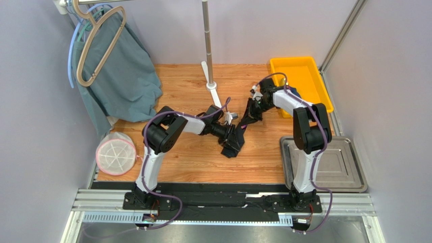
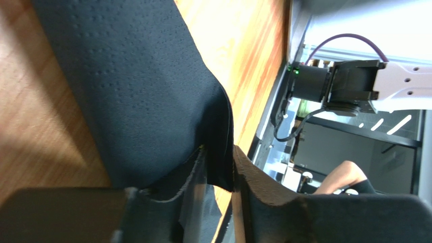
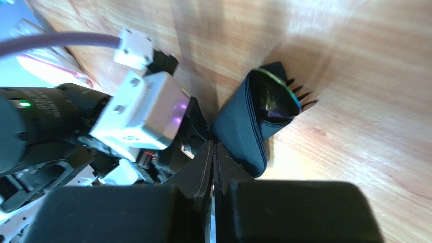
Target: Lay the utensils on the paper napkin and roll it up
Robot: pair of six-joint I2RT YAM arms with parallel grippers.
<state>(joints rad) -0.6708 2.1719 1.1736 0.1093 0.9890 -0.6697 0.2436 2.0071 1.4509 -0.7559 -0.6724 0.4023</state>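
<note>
Showing limp, tear-prone paper napkin wrapping fork tines; left gripper jaws parted around its fold, right gripper jaws pressing together alongside; likely needing gentle edge pinching

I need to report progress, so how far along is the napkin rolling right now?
Done: the paper napkin is partly wrapped into a roll, fork tines poking from its end. In hand: the left gripper stands parted around a fold, the right gripper shut beside the roll. Left: probably finishing the roll, then letting go and backing off.
</note>
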